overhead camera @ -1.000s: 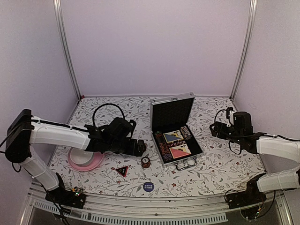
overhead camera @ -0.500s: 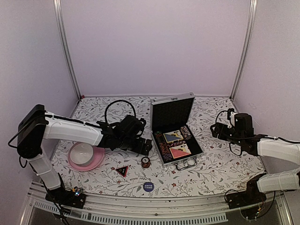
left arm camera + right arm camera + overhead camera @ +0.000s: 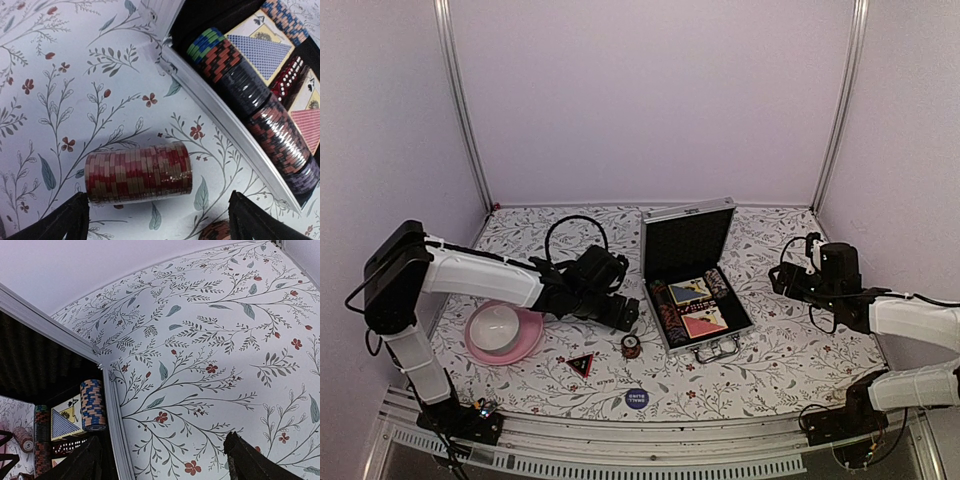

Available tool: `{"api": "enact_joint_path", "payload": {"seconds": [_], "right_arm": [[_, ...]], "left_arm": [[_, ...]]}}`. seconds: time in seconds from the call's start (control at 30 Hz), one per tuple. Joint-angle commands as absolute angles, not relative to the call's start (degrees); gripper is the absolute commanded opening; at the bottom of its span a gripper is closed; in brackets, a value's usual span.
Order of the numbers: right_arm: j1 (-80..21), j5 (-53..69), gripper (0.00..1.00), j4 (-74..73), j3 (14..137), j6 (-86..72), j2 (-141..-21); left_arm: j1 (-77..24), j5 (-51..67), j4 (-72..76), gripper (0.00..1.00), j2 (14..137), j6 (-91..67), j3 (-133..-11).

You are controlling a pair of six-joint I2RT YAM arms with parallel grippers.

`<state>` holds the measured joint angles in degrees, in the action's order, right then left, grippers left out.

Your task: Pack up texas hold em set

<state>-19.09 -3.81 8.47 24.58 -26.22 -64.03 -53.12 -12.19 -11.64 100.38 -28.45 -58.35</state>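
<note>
Note left gripper point(image 3: 161, 220) nearer case point(image 3: 687, 240) than a second ago, jaws wide, empty, over red chip roll point(image 3: 138, 172) lying just left of case; sets up grasp. Right gripper point(image 3: 160, 460) wide, right of case

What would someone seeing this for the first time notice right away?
The open silver case stands mid-table, lid up, packed with card decks and rows of striped chips. Just to its left, the left gripper hangs open over a loose red chip stack lying on its side on the floral cloth.
</note>
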Motion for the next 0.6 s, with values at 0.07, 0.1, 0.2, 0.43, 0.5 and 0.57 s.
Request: {"api": "enact_joint_path", "payload": {"seconds": [0.07, 0.1, 0.2, 0.43, 0.5, 0.57], "right_arm": [[-18.86, -4.18, 0.86, 9.33, 23.20, -26.98, -62.08], [-18.83, -4.31, 0.86, 9.36, 23.09, -26.98, -62.10], [-18.84, -4.15, 0.86, 9.36, 23.11, -27.07, -62.22], [-18.86, -4.39, 0.86, 9.25, 23.03, -27.21, -62.14], [-18.81, -4.46, 0.86, 9.23, 23.07, -27.16, -62.14], [-18.80, -4.40, 0.86, 9.23, 22.95, -27.21, -62.37]], "left_arm": [[-51.61, -13.00, -12.45, 0.97, 102.14, -28.24, -57.83], [-51.51, -12.40, -11.40, 0.97, 102.06, -28.29, -57.60], [-51.51, -11.82, -10.40, 0.97, 103.19, -28.30, -58.56], [-51.55, -13.15, -11.26, 0.97, 106.59, -27.62, -61.08], [-51.51, -13.54, -11.44, 0.97, 106.74, -27.56, -61.34], [-51.56, -13.92, -10.87, 0.97, 106.47, -27.51, -61.22]]}}
